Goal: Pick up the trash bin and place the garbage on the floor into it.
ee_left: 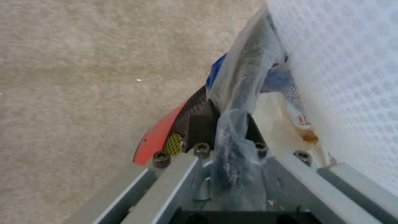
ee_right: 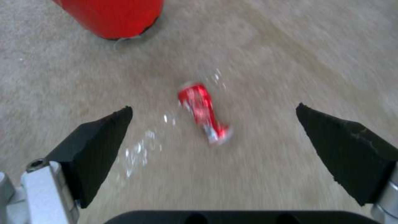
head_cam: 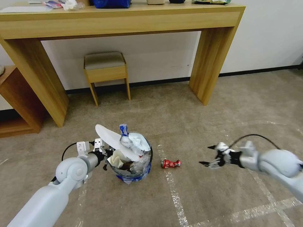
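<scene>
The left end effector [head_cam: 105,154] is pinched tight on the rim and plastic bag of the trash bin [head_cam: 134,171]. In the left wrist view the bag bunches between its black fingers [ee_left: 201,127]. The bin is near the robot, on its left side, and looks held just off the carpet. It is very full. A flat white slipper sole [head_cam: 115,142] and crumpled tissues [head_cam: 139,140] poke out over the top.

The right end effector [head_cam: 206,156] hangs over the floor on the robot's right, fingers spread wide, holding nothing. A small red crumpled drink can [head_cam: 170,163] lies on the carpet between the bin and this end effector, close to the bin. In the right wrist view the can [ee_right: 203,113] lies ahead, between the two black tips.

To pick it up well, I think the right end effector should go low, put one tip on each long side, and squeeze. The bin should be kept level so nothing tips out.

Far behind are a wooden table [head_cam: 120,22] and a little stool [head_cam: 105,67].
</scene>
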Motion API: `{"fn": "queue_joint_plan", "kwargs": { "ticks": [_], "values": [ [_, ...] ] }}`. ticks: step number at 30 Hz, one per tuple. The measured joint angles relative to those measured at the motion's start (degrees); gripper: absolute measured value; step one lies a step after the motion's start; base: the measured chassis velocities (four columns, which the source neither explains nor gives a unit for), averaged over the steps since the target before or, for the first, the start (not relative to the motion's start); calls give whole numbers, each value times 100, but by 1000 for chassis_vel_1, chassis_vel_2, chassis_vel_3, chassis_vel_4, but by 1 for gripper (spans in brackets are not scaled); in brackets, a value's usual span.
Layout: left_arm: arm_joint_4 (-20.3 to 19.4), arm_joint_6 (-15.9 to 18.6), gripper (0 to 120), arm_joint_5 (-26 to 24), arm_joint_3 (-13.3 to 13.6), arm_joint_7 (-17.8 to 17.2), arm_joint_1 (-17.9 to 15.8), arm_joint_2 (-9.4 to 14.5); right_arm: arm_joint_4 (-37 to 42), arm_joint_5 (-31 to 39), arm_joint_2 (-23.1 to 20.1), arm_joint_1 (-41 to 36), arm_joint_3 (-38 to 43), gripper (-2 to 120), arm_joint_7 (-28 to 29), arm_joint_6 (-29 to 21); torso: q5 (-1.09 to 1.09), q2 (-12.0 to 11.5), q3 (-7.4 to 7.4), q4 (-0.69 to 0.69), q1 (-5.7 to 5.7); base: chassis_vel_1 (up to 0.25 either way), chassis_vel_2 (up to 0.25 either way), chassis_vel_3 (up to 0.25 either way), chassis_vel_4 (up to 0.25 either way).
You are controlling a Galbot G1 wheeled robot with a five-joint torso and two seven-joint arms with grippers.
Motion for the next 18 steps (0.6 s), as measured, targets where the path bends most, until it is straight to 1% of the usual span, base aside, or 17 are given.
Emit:
{"fn": "queue_joint_plan", "kwargs": {
  "ticks": [1,3,4,6,7,8,9,12,15,18],
  "values": [
    [0,0,1,0,0,0,0,0,0,0,0,0,0,100,0,0,0,0,0,0,0,0,0,0,0],
    [23,10,1,-9,-187,1,83,41,-358,-58,336,908,-1043,100,-28,-73,-5,0,0,2,0,0,0,0,0],
    [23,10,1,-9,-187,1,83,41,-358,-58,336,908,-1043,100,-28,-73,-5,0,0,2,0,0,0,0,0],
    [35,18,1,-29,-314,38,136,79,-591,-138,530,1420,-1712,100,-173,-98,1,0,0,0,1,0,0,0,0],
    [45,20,1,-43,-358,58,146,93,-710,-227,609,1675,-2003,100,-239,-101,-2,0,-1,0,0,0,0,0,0],
    [45,20,1,-43,-358,58,146,93,-710,-227,609,1675,-2003,100,-239,-101,-2,0,-1,0,0,0,0,0,0],
    [69,21,1,-68,-406,76,140,105,-871,-377,732,2046,-2381,100,-381,-100,-4,0,0,-3,0,0,0,0,0],
    [81,23,1,-85,-419,77,116,111,-922,-417,795,2312,-2646,100,-425,-129,-2,0,0,0,0,0,0,0,0],
    [84,23,1,-86,-429,81,92,97,-929,-440,808,2485,-2876,100,-449,-166,-4,0,0,0,0,0,0,0,0],
    [83,23,1,-85,-441,92,77,56,-939,-468,794,2660,-3106,100,-504,-188,0,0,0,-1,0,0,0,0,0]
  ]
}}
